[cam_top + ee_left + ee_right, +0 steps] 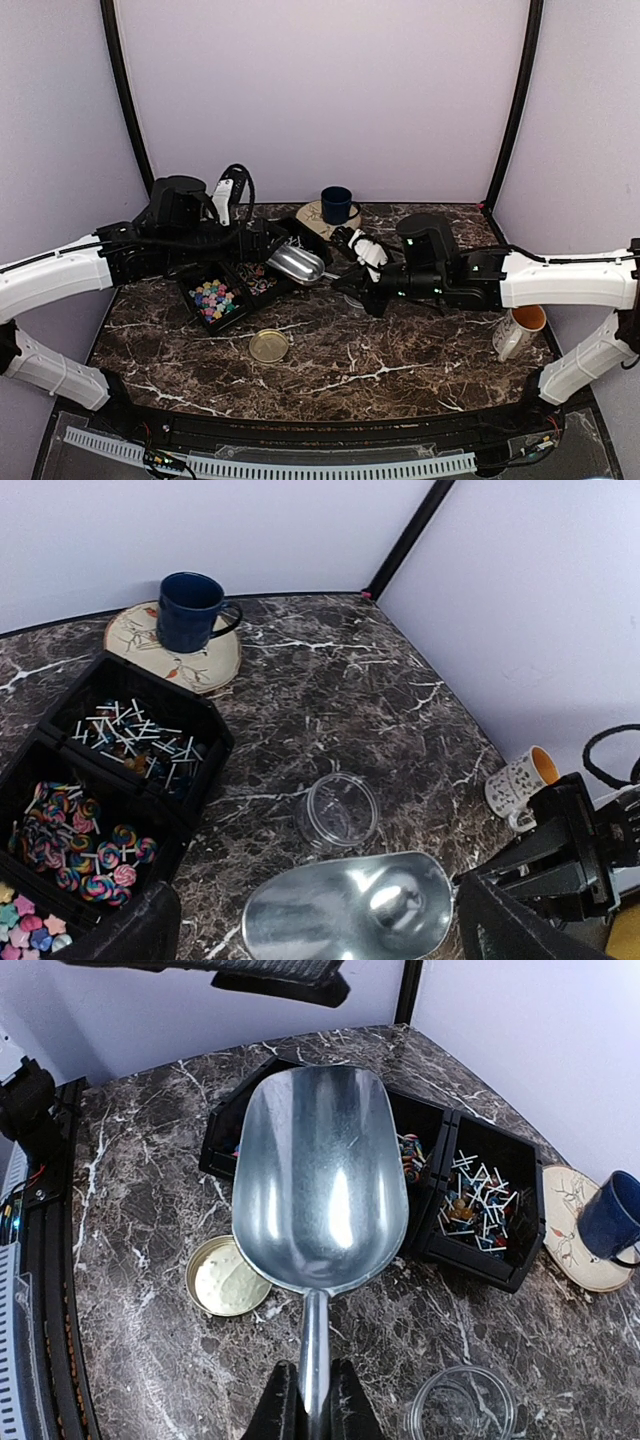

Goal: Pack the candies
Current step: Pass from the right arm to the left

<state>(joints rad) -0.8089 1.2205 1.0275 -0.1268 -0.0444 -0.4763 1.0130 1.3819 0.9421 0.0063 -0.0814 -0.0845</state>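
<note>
The candies lie in a black three-part tray (187,288): pastel stars (213,297), swirled ones (75,830) and thin pale sticks (130,740), which also show in the right wrist view (478,1200). My right gripper (312,1405) is shut on the handle of an empty metal scoop (320,1180) and holds its bowl (297,262) by the tray's near right side. My left gripper (320,925) is open and empty, hovering just above the scoop (345,910). A small clear jar (337,810) stands empty on the table, right of the tray, and also shows in the right wrist view (460,1405).
A gold lid (269,345) lies upside down in front of the tray. A blue mug (336,203) on a patterned plate (215,660) stands at the back. A white mug (520,330) stands at the right edge. Walls close in the back and sides.
</note>
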